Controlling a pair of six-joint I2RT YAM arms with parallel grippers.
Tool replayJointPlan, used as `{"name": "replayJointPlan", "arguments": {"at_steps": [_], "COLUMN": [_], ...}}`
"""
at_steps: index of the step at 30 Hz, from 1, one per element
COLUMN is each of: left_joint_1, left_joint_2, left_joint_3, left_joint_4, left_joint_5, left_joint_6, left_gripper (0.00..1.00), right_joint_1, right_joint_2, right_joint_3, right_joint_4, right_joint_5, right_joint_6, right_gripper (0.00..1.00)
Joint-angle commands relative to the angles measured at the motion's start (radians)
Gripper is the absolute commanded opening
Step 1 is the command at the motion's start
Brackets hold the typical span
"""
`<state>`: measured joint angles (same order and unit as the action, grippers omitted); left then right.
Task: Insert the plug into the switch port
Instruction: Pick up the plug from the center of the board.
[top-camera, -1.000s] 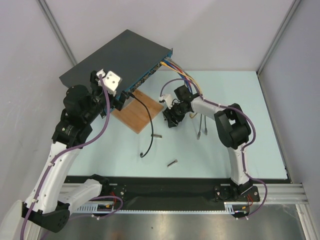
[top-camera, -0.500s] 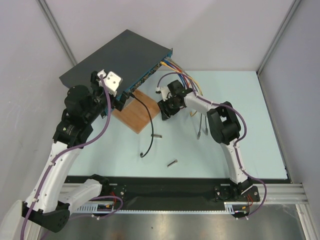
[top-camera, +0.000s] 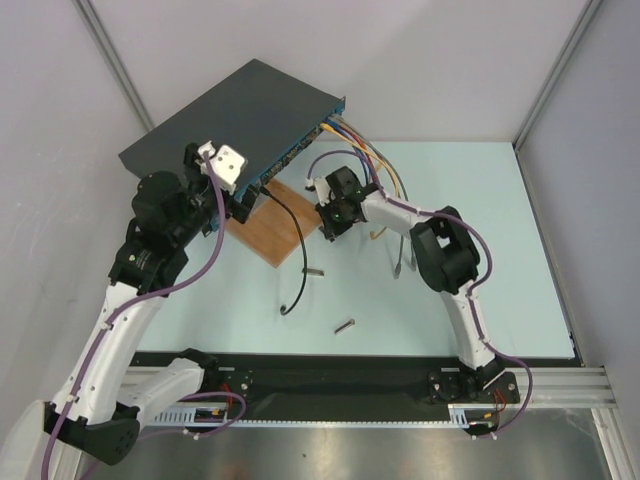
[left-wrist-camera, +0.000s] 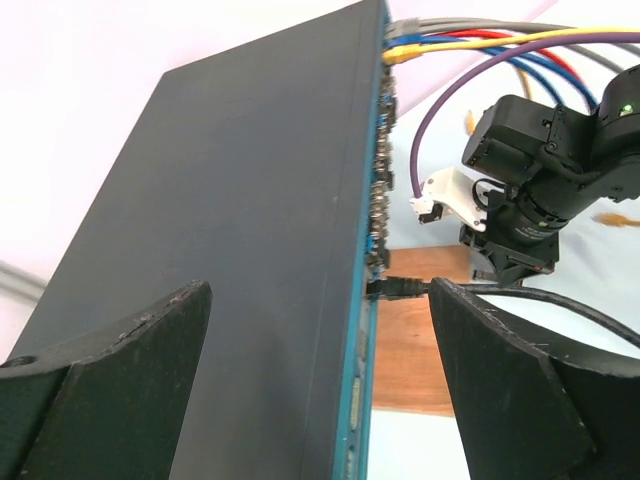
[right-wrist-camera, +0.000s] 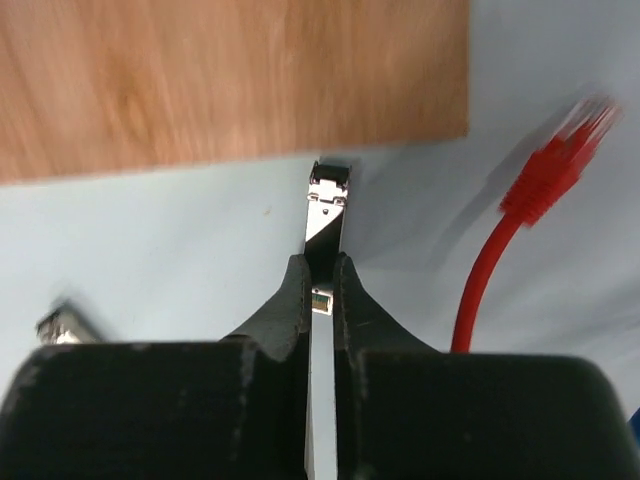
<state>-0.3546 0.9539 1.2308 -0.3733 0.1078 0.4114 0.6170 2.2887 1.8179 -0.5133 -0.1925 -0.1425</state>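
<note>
The right claw (right-wrist-camera: 320, 285) is pinched narrow on a small silver metal plug (right-wrist-camera: 325, 230), whose tip pointing to 12 o'clock ends just short of the edge of a brown wooden board (right-wrist-camera: 230, 80). Whether the plug is off the pale blue desk (top-camera: 480, 200) cannot be told. A blurred red cable (right-wrist-camera: 480, 290) lies at 3 o'clock of the claw. The switch (top-camera: 230, 115), a flat dark box with a blue front, sits at 11 o'clock of the desk, with the board under its near corner. The left claw (left-wrist-camera: 320, 340) is spread wide, one finger on each side of that end of the switch and holding nothing. As a judgement, the task is at an early stage: the plug is gripped, but it is apart from the port row and has yet to be carried over, lined up and pushed in. There is one switch, one board and one held plug. Two more small metal pieces (top-camera: 345, 325) lie loose on the desk, one black cable (left-wrist-camera: 400, 287) is already plugged in, and a bunch of coloured cables (left-wrist-camera: 450, 40) runs from the far end.
</note>
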Motion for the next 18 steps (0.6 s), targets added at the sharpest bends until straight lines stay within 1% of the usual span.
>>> {"name": "replayJointPlan", "arguments": {"at_steps": [1,2,3,4,5,6,7,9,10,11,12,13,15,16,18], "left_joint_1": [0.005,0.005,0.005,0.003,0.002,-0.001,-0.016,-0.041,-0.069,-0.085,-0.104,-0.139,-0.171,-0.207,-0.239], "left_joint_2": [0.003,0.005,0.006,0.011,0.02,0.023,0.031,0.04,0.043,0.043,0.052,0.058,0.08,0.089,0.109], "left_joint_3": [0.021,0.025,0.035,0.038,0.039,0.045,0.048,0.041,0.035,0.027,0.019,0.018,0.024,0.027,0.041], "left_joint_4": [0.013,0.002,0.002,0.004,0.007,0.019,0.027,0.054,0.089,0.112,0.126,0.141,0.155,0.168,0.181], "left_joint_5": [0.09,0.148,0.18,0.213,0.255,0.31,0.334,0.349,0.339,0.322,0.264,0.247,0.234,0.19,0.152], "left_joint_6": [-0.015,-0.031,-0.052,-0.103,-0.129,-0.155,-0.202,-0.241,-0.27,-0.285,-0.31,-0.321,-0.341,-0.342,-0.341], "left_gripper": [0.96,0.96,0.95,0.95,0.95,0.94,0.94,0.93,0.93,0.93,0.93,0.92,0.91,0.91,0.91], "right_joint_1": [-0.029,-0.064,-0.085,-0.109,-0.131,-0.164,-0.18,-0.215,-0.224,-0.236,-0.255,-0.263,-0.278,-0.281,-0.289], "right_joint_2": [-0.118,-0.218,-0.283,-0.34,-0.392,-0.485,-0.518,-0.598,-0.627,-0.655,-0.704,-0.727,-0.759,-0.781,-0.799], "right_joint_3": [-0.186,-0.224,-0.273,-0.345,-0.376,-0.387,-0.382,-0.335,-0.321,-0.312,-0.309,-0.308,-0.292,-0.289,-0.295], "right_joint_4": [0.021,0.083,0.123,0.213,0.254,0.28,0.289,0.286,0.298,0.32,0.347,0.392,0.435,0.481,0.55], "right_joint_5": [-0.136,-0.197,-0.267,-0.395,-0.441,-0.479,-0.539,-0.587,-0.611,-0.622,-0.628,-0.637,-0.654,-0.663,-0.691], "right_joint_6": [0.02,0.055,0.087,0.122,0.161,0.241,0.276,0.352,0.433,0.473,0.513,0.591,0.655,0.681,0.773], "right_gripper": [0.0,0.0,0.0,0.0,0.0,0.0,0.0,0.0,0.0,0.0,0.0,0.0,0.0,0.0,0.0]}}
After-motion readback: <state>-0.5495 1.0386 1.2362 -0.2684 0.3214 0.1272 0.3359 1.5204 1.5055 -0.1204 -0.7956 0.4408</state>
